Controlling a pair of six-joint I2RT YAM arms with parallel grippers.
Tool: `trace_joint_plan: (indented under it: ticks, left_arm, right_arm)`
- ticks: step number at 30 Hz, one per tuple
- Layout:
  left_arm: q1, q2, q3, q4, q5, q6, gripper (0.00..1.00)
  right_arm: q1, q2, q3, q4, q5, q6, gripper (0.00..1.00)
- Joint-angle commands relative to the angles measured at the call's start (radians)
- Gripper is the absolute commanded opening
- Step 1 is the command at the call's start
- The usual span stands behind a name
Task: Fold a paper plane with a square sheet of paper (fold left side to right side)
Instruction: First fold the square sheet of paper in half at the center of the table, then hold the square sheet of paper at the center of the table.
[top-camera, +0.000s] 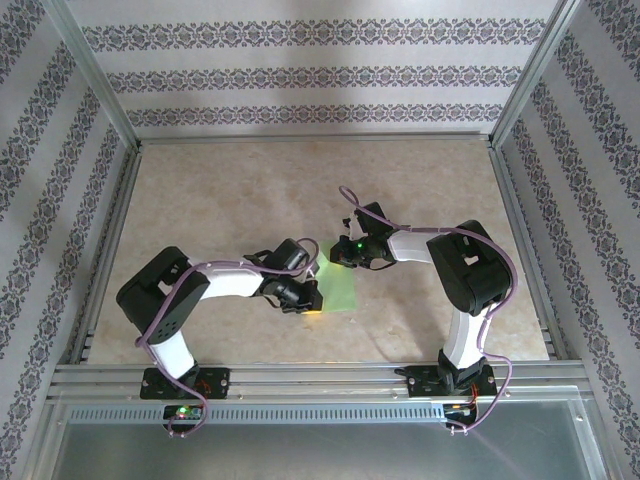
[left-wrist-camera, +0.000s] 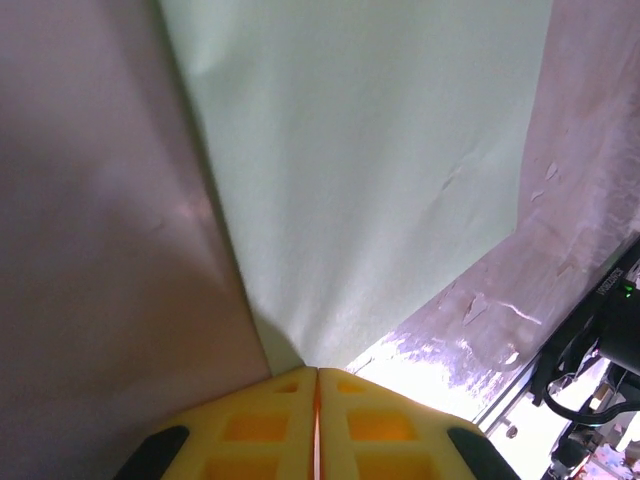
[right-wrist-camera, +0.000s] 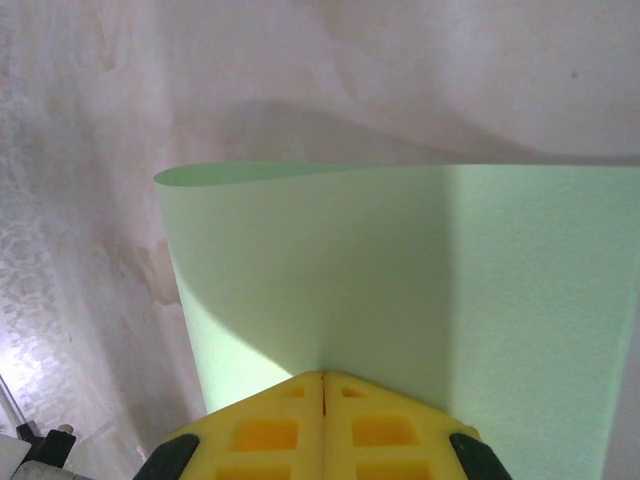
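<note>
- Roughly mid-table, towards the near side: square sheet of paper, light green, lying between both grippers.
- One edge bows up off the table, with a shadow under it in the right wrist view.
- left gripper: fingers pressed together, pressing down on a corner of the sheet.
- right gripper: fingers pressed together, pressing down on the sheet.
- Open tabletop far, left and right of the sheet.
- Surface: beige, marbled, glossy.
- Patterned walls on three sides, metal frame posts at the corners.
- Both arms crowd over the sheet.
</note>
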Motion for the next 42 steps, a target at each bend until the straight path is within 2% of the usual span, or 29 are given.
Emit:
trace_joint_plan:
  ticks: [1, 6, 11, 15, 22, 30, 41, 42]
  left_arm:
    - [-0.017, -0.030, -0.020, -0.086, 0.009, -0.014, 0.10]
    - [0.004, -0.074, 0.013, -0.081, 0.022, -0.021, 0.10]
    - [0.101, -0.134, 0.055, -0.045, 0.015, -0.019, 0.10]
    - [0.151, -0.060, 0.110, 0.008, 0.014, -0.002, 0.09]
    - [0.145, 0.104, 0.239, -0.061, 0.006, 0.068, 0.08]
    - [0.121, 0.182, 0.271, -0.059, 0.007, 0.074, 0.08]
    - [0.097, 0.224, 0.271, -0.136, -0.056, 0.092, 0.08]
    - [0.095, 0.224, 0.270, -0.139, -0.058, 0.092, 0.08]
  right_arm:
    - [-0.007, 0.041, -0.017, -0.099, 0.085, -0.027, 0.00]
    - [-0.003, 0.035, -0.018, -0.094, 0.074, -0.037, 0.00]
    - [0.000, 0.023, -0.017, -0.094, 0.069, -0.050, 0.00]
    - [0.002, 0.016, -0.014, -0.093, 0.069, -0.050, 0.00]
    - [0.012, 0.023, -0.009, -0.094, 0.069, -0.045, 0.00]
    - [0.020, 0.026, 0.000, -0.094, 0.073, -0.039, 0.00]
    - [0.015, -0.030, 0.036, -0.126, 0.055, -0.039, 0.00]
    - [0.011, -0.048, 0.041, -0.134, 0.052, -0.039, 0.03]
